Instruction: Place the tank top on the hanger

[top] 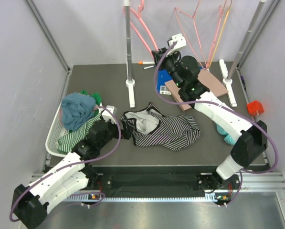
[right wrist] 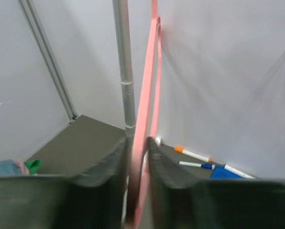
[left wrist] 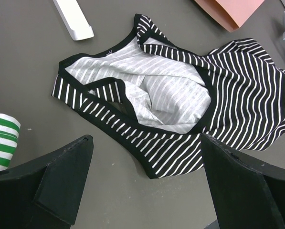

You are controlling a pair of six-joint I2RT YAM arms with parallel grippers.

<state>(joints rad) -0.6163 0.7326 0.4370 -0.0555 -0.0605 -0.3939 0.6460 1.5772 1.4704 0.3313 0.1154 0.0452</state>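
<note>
1. Dark grey tabletop [top: 104, 90] fills the floor of a booth with pale lavender walls; two metal poles [top: 128, 43] stand on white feet towards the back.
2. The tank top [top: 168, 130] lies crumpled at the middle of the tabletop, with nothing gripping it. Its striped body spreads to the right, and its dark-edged neckline and straps are bunched to the left with the paler inside showing.
3. The left fingers [left wrist: 68, 169] stand spread wide and hold nothing. In the left wrist view they are low over the tabletop, just short of the garment's near edge, with the straps lying beyond the gap between them.
4. The hanger [top: 143, 34] hangs at the back, just right of the left pole. It is well apart from the tank top.
5. The right fingers [right wrist: 119, 160] are reaching up at the back and are pressed together on the hanger. In the right wrist view, its pink band runs up between them, touching both.
6. A white basket [top: 52, 136] sits at the left edge and holds a teal-blue cloth [top: 77, 110] and a green-and-white striped garment [top: 76, 136].
7. Thin pink wire hangers [top: 190, 24] and an orange-yellow hanger [top: 217, 36] hang at the back right, above a pinkish-brown board [top: 206, 85].
8. Markers [right wrist: 192, 154] lie by the back wall.
</note>
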